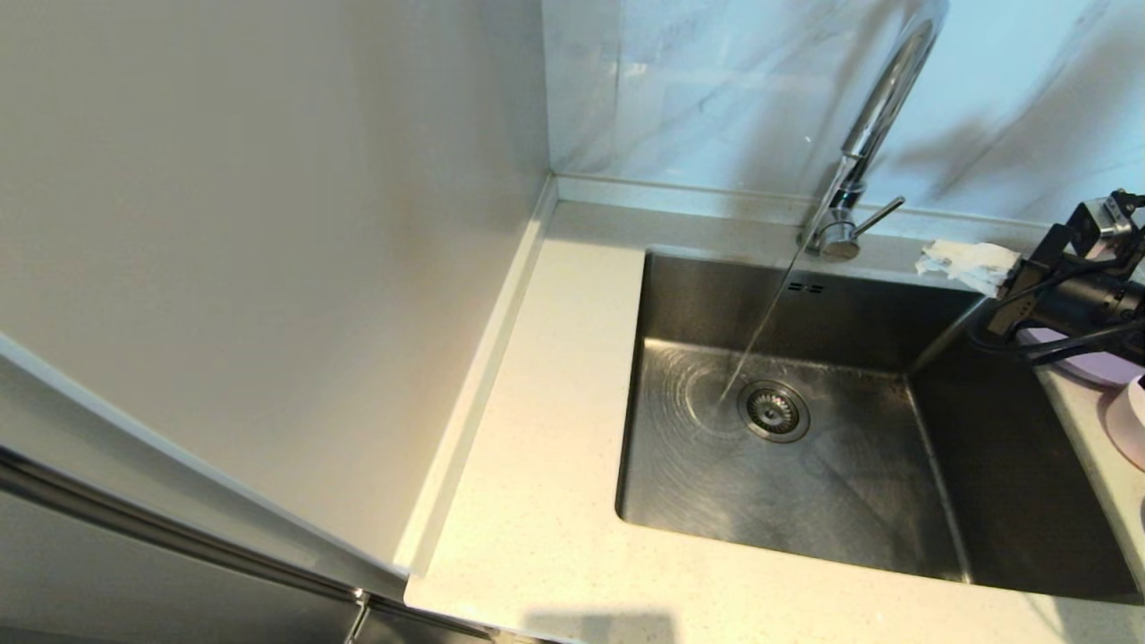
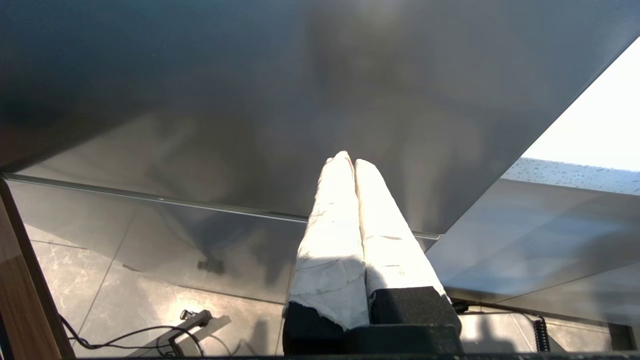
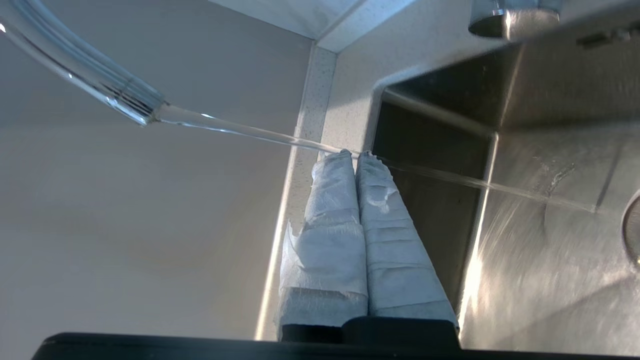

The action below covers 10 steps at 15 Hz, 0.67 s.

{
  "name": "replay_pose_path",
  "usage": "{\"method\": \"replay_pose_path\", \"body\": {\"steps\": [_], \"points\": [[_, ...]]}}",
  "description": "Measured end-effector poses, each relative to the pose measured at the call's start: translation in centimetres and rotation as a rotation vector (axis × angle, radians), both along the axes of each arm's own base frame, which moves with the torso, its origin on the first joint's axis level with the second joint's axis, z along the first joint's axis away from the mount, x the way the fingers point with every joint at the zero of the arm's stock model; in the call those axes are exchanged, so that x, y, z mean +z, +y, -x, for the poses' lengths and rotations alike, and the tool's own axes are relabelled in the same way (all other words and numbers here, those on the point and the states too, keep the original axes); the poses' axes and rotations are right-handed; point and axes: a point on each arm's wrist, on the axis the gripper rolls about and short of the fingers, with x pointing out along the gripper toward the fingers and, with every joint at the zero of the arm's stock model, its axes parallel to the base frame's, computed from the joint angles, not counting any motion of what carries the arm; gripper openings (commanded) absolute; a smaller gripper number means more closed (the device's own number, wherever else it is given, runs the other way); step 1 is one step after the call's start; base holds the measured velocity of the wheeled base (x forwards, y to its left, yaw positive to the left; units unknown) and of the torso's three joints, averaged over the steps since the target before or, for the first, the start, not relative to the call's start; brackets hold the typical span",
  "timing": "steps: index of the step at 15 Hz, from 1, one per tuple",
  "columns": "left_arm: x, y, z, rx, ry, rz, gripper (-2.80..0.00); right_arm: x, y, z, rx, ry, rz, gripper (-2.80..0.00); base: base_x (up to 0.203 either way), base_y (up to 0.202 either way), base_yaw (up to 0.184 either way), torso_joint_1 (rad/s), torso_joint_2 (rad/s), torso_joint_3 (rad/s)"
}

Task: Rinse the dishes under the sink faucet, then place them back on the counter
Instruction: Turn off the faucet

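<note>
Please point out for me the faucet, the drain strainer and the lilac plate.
faucet (image 1: 886,94): head view, on the chrome gooseneck tube.
drain strainer (image 1: 773,410): head view, on its round centre in the sink floor.
lilac plate (image 1: 1087,365): head view, on the visible rim below the right arm.

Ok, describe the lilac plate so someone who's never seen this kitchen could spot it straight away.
Start at the steel sink with water running from the chrome faucet. On the counter just past the sink's right edge, partly hidden under the right arm, lies the lilac plate. It is flatter and more purple than the pale pink bowl beside it.
</note>
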Motion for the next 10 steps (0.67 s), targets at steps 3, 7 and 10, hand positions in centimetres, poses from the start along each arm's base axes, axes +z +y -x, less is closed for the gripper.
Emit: {"method": "replay_pose_path", "body": {"steps": [3, 7, 10], "points": [[0.0, 0.0, 0.0, 0.0, 0.0, 0.0, -2.8, -0.6, -0.2, -1.3, -0.008, -0.076, 0.028, -2.8, 0.0, 0.0, 0.0, 0.0, 0.0, 0.0], [0.0, 0.0, 0.0, 0.0, 0.0, 0.0, -2.8, -1.0, -0.4, -2.3, -0.023, -0.121, 0.067, -2.8, 0.0, 0.0, 0.0, 0.0, 0.0, 0.0], [0.0, 0.0, 0.0, -0.001, 0.001, 0.0, -2.8, -0.9, -0.3, -3.5, -0.017, -0.152, 0.09, -2.8, 0.0, 0.0, 0.0, 0.0, 0.0, 0.0]]}}
